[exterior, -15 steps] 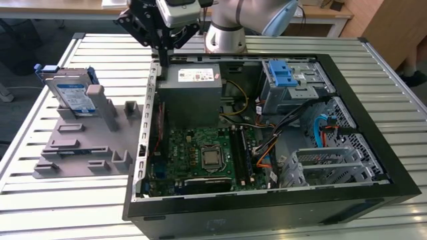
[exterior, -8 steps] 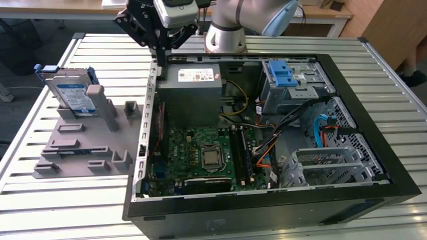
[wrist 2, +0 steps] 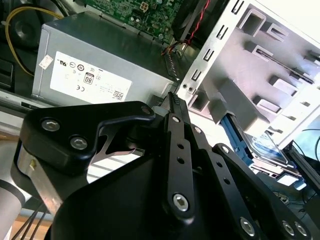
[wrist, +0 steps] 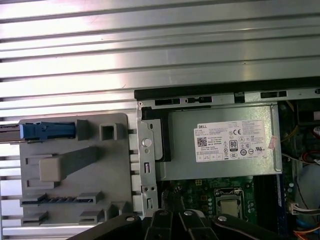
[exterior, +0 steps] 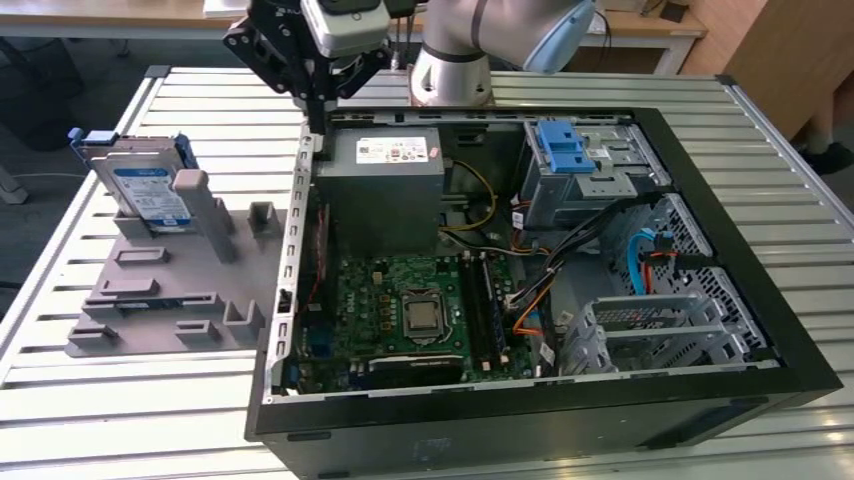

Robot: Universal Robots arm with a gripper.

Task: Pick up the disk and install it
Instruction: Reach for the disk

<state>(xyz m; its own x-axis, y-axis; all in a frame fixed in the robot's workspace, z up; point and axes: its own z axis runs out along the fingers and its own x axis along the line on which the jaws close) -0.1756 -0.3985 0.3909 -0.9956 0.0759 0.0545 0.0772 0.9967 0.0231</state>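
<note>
The disk [exterior: 140, 185] stands on edge in a slot at the far end of a grey holder plate [exterior: 174, 300], at the exterior view's left; its blue-and-white label and blue side rails show. The second wrist view catches its label [wrist 2: 265, 147], and the first wrist view sees it edge-on [wrist: 40, 131]. My gripper [exterior: 318, 110] hangs above the far left corner of the open computer case [exterior: 747, 250], to the right of the disk and apart from it. Its fingers [wrist 2: 173, 100] look shut with nothing between them; they also show in the first wrist view [wrist: 174, 216].
Inside the case are a grey power supply [exterior: 387, 175] with a white sticker, a motherboard [exterior: 407, 310], loose cables and a drive bay with a blue latch [exterior: 567, 150]. The holder plate carries several grey blocks. Everything rests on a slatted metal table [exterior: 134, 400].
</note>
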